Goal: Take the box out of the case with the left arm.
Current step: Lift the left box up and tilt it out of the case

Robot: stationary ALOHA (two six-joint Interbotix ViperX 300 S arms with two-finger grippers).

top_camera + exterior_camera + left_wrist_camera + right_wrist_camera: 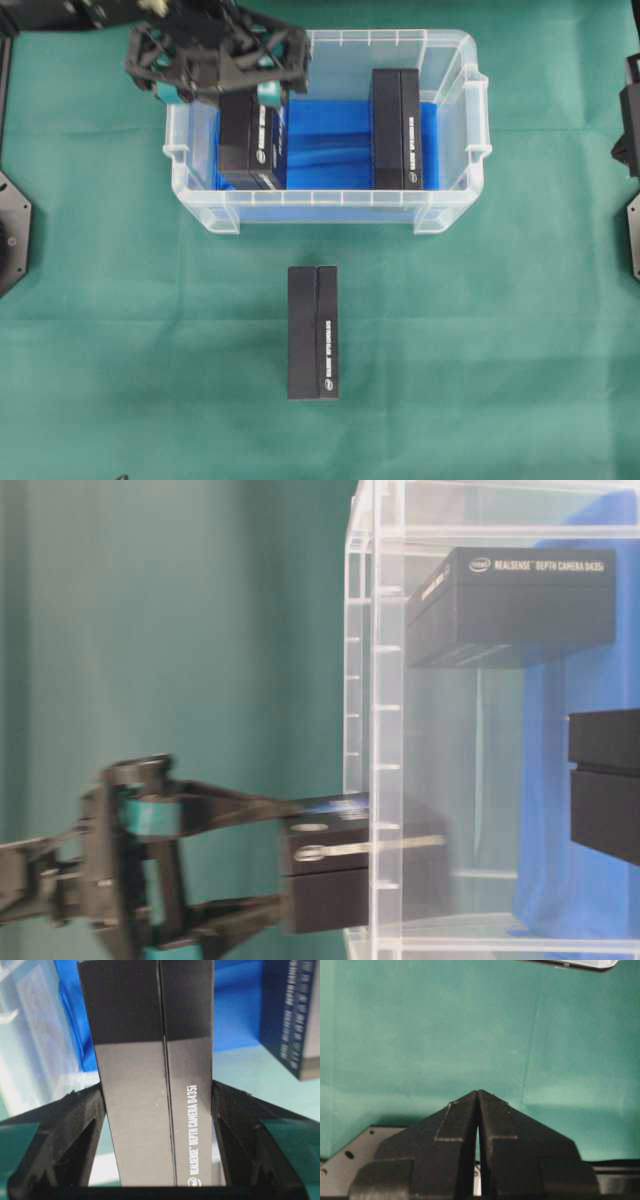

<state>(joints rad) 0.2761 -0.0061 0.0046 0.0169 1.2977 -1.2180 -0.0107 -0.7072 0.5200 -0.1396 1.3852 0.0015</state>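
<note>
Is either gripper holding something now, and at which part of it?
The left gripper holds a black RealSense camera box by its two long sides, at the left end of the case. The right gripper is shut and holds nothing.

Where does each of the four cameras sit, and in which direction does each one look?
Overhead: above the table, looking straight down on the case, a black box on the cloth and the left gripper.
Table-level: low beside the case, picture turned sideways; left gripper clamps the held box.
Left wrist: looks along its fingers at the held box.
Right wrist: looks down at green cloth; right gripper closed.
Shared: overhead, table-level and left wrist all show the held box.
</note>
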